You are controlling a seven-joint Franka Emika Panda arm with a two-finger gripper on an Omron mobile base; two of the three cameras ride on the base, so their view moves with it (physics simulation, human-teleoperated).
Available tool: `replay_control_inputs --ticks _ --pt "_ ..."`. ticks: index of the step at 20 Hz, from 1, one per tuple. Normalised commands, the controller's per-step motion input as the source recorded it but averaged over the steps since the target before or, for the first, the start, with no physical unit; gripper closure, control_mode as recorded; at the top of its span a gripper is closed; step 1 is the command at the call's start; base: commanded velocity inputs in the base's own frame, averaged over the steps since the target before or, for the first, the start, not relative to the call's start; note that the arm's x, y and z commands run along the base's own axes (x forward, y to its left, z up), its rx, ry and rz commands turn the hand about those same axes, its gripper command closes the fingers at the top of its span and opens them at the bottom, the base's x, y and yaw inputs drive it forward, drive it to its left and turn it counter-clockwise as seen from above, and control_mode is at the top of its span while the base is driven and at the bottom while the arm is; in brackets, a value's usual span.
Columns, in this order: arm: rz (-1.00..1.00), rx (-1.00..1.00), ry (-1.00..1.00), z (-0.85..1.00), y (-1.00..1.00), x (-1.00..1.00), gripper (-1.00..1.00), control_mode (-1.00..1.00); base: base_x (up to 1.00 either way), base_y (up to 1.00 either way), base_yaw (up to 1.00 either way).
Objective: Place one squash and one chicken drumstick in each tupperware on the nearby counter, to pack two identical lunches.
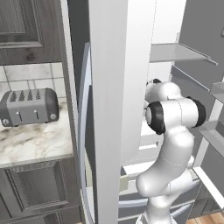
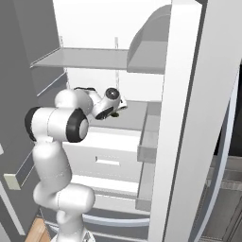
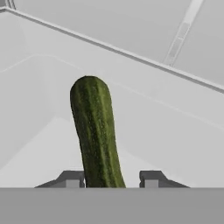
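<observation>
A slim, dark green squash (image 3: 92, 127) lies on the white floor of a fridge shelf, pointing away from the hand. My gripper (image 3: 111, 178) straddles its near end: the left fingertip (image 3: 72, 178) is against the squash, while the right fingertip (image 3: 151, 178) stands a small gap off it. In the right base view the gripper (image 2: 118, 107) reaches into the fridge over the middle shelf (image 2: 134, 118). The marble counter (image 1: 30, 140) is at the left. The chicken drumstick and the tupperware are out of view.
The open fridge door (image 1: 109, 109) stands between the arm and the counter, and its edge (image 2: 189, 123) rises near the middle of the left base view. A grey toaster (image 1: 28, 106) sits on the counter. White drawers (image 2: 108, 153) lie below the shelf, and another shelf (image 2: 80, 59) hangs above.
</observation>
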Motion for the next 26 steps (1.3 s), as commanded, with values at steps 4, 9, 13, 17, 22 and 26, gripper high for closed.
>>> replay_control_inputs --ticks 4,9,13,17,22,26 --pt "0.00 0.00 0.01 0.01 -0.18 -0.96 1.00 -1.00 0.00 0.00 0.00" --pt "0.00 -0.01 0.07 0.31 -0.26 -0.91 1.00 -1.00 0.00 0.00 0.00" --pt "0.00 -0.05 0.11 0.53 -0.22 -0.83 1.00 -1.00 0.00 0.00 0.00" --pt "0.00 -0.07 0.15 0.53 -0.05 -0.82 1.00 -1.00 0.00 0.00 0.00" --pt "0.00 -0.05 0.06 0.44 0.00 -0.79 1.00 -1.00 0.00 0.00 0.00" --pt "0.00 -0.01 -0.01 0.03 -0.10 -0.91 1.00 -1.00 0.00 0.00 0.00"
